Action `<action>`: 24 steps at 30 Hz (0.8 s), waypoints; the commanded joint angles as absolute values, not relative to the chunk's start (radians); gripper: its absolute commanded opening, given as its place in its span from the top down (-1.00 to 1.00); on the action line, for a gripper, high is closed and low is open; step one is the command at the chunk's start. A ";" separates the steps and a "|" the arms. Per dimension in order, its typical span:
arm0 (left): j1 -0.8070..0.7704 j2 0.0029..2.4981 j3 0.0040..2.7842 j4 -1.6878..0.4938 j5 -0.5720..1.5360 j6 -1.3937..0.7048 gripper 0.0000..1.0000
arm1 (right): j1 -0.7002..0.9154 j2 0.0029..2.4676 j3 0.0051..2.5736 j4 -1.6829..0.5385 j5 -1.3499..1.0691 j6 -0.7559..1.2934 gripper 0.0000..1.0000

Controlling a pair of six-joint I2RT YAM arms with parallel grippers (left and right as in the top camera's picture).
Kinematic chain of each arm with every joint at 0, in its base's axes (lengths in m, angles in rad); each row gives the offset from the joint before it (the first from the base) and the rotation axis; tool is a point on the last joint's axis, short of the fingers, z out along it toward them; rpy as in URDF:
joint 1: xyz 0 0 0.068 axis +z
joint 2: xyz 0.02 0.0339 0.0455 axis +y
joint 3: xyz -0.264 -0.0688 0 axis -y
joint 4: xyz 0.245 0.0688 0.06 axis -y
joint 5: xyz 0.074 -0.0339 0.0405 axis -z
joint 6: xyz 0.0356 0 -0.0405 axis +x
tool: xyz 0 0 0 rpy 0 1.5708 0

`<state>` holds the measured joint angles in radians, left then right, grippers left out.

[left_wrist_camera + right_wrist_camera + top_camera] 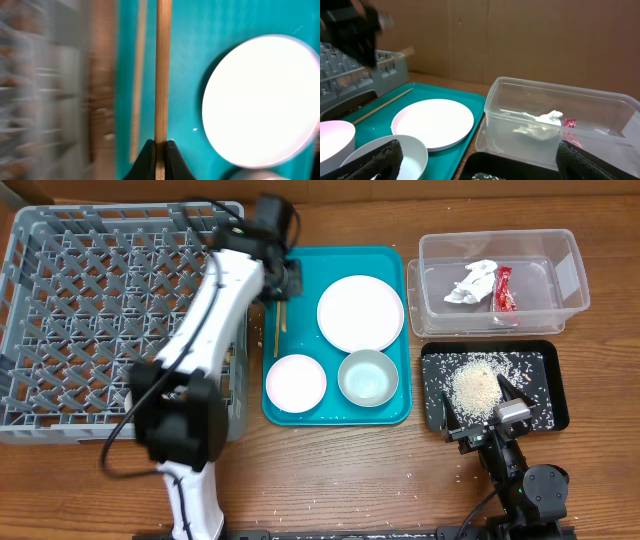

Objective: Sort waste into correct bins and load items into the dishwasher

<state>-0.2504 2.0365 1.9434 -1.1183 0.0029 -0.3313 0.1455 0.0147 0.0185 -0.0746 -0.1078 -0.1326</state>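
Note:
My left gripper [160,150] is shut on a wooden chopstick [161,75] over the teal tray's left edge [283,280]. The second chopstick [138,80] lies on the tray beside it. The white plate [360,313], pink bowl [296,382] and grey-green bowl [367,377] sit on the teal tray. The grey dish rack [100,320] stands at the left. The clear tub [560,275] holds the white napkin [472,283] and red wrapper [503,288]. The black tray [548,395] holds rice [475,387]. My right gripper [485,165] is open and empty over the black tray. The white cup is out of view.
The teal tray [335,412] lies between the rack and the two bins. Loose crumbs lie on the wooden table [330,480] between the rack and the teal tray. A cardboard wall [520,40] stands behind the table.

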 commanded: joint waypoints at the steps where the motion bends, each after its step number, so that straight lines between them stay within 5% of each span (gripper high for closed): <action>1: -0.221 1.948 1.974 -1.179 -0.097 -0.259 0.92 | 0.145 0.003 0.008 -0.069 -0.113 -0.139 -0.99; 21: -0.104 2.153 1.949 -1.290 -0.139 -0.152 0.92 | 0.145 0.003 0.008 -0.069 -0.113 -0.139 -0.99; 24: -0.104 2.157 1.950 -1.296 -0.143 -0.153 0.76 | 0.145 0.003 0.008 -0.069 -0.113 -0.139 -0.99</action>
